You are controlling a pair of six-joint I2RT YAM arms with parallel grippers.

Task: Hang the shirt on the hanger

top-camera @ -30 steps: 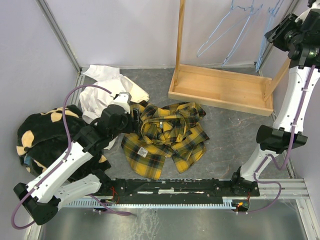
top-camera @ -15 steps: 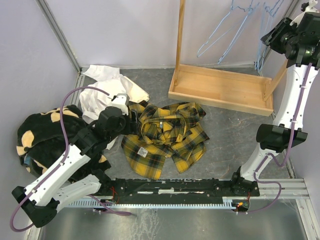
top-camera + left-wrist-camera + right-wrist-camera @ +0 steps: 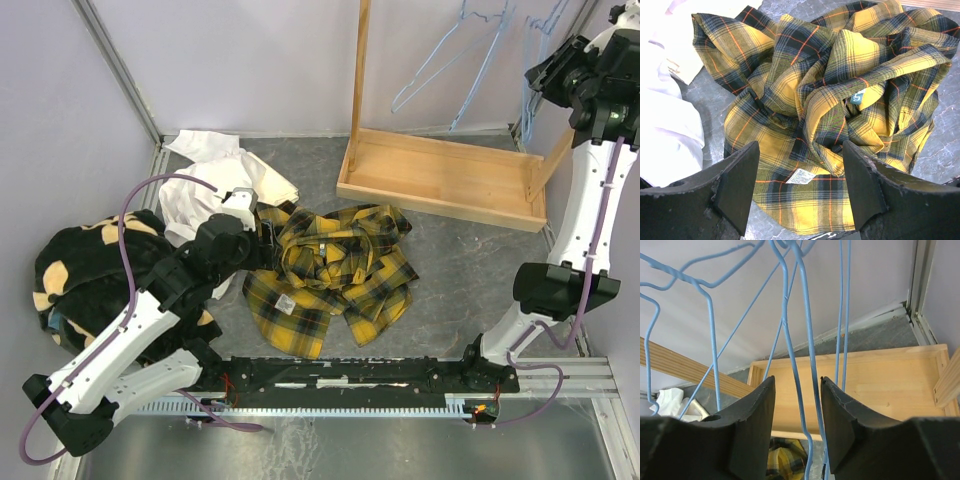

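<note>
The shirt (image 3: 330, 275) lies crumpled on the surface (image 3: 470, 270), left of middle and toward the near edge. It is just ahead of the left pincer (image 3: 265, 232), whose fingers stand wide apart at its left side, holding nothing. A white garment (image 3: 215, 185) lies just beside the shirt toward the far left corner, and bare surface stretches to its right. The right pincer (image 3: 796, 390) is raised near the far right corner and narrowly parted. A wire of the hanger (image 3: 805, 315) runs between its fingers; whether they touch it cannot be told.

A crumpled white garment (image 3: 215, 185) lies at upper left of the grey floor (image 3: 460, 270). A black fleece with tan patches (image 3: 80, 265) sits far left. A wooden tray (image 3: 440, 175) with an upright post (image 3: 360, 70) stands upper right.
</note>
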